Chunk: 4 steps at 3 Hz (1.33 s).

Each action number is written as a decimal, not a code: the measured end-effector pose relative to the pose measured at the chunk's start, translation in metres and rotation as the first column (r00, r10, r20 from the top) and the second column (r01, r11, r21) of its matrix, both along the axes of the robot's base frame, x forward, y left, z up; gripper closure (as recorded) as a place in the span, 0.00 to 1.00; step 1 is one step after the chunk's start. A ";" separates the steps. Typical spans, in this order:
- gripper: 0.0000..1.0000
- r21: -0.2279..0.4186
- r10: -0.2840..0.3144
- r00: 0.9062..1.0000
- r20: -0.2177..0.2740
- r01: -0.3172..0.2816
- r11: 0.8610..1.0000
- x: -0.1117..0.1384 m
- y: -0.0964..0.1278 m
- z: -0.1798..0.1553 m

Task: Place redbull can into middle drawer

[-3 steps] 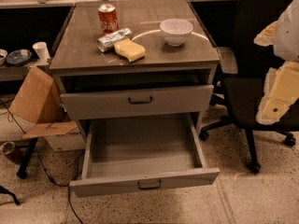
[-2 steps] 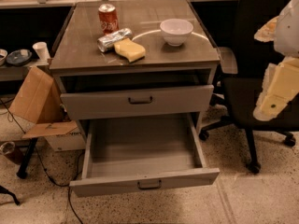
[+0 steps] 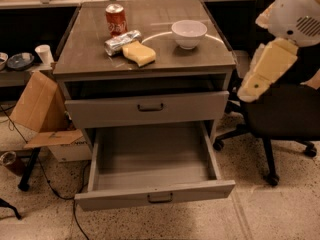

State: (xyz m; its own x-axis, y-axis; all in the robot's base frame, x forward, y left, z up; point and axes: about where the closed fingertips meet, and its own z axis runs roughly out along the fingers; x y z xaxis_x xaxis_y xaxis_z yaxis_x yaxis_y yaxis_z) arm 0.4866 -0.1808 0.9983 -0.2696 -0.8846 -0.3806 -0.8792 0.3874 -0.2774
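lying on its side on the grey cabinet top (image 3: 200, 59) was the slim, shiny silver-grey redbull can (image 3: 122, 42), and that was where it sat. it lay towards the left of the top, just in front of the upright red cola can (image 3: 116, 19). its near side touched the yellow rectangular sponge (image 3: 139, 53). off to the right, well apart from that cluster, stood the round white bowl (image 3: 189, 33).

down below, the wide grey middle drawer (image 3: 155, 197) with its small dark bar handle was pulled far out towards the camera, its grey inner floor on show. above it, the alike grey upper drawer (image 3: 147, 108) stood out only a little from the cabinet.

over on the right, the white and cream robot arm (image 3: 272, 59) sloped down and to the left. the gripper (image 3: 248, 92) hung at its lower tip, just beside the cabinet's right edge and well higher than the upper drawer. it was well apart from the redbull can and in front of the black wheeled office chair (image 3: 285, 116). whether it was released or clenched, i could not tell.

on the left, a brown cardboard box (image 3: 37, 109) leaned on the speckled floor (image 3: 270, 214), and a small white paper cup (image 3: 42, 54) stood on a low shelf behind it.
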 end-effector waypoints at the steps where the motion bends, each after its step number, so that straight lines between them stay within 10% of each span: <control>1: 0.00 0.131 -0.078 0.997 0.006 0.077 0.988 0.032 0.036 -0.007; 4: 0.00 0.462 -0.353 0.934 0.053 0.290 0.838 0.103 0.110 0.003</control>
